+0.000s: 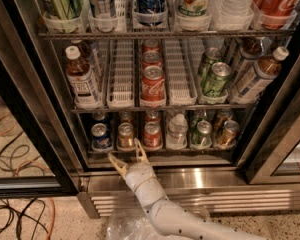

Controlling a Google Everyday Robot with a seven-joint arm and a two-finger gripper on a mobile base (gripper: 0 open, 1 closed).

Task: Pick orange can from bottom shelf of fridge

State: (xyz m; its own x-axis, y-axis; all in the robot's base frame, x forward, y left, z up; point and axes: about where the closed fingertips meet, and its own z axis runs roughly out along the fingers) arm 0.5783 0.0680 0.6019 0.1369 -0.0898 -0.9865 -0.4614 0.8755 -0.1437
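The fridge [270,149] stands open. Its bottom shelf [160,151] holds a row of drinks. The orange can [125,135], brownish orange with a silver lid, stands second from the left, between a blue can [101,136] and a red can [152,134]. My gripper [128,157] is open and empty. It sits just in front of the shelf's front rail and below the orange can, with its fingers [117,165] pointing up and into the fridge. It touches nothing.
Right of the red can stand a clear bottle [177,131], a green can [202,134] and a tilted brown-orange can [227,133]. The shelf above holds a Coke can [153,86] and bottles. The steel base [200,181] lies below. Cables [20,214] lie on the floor at left.
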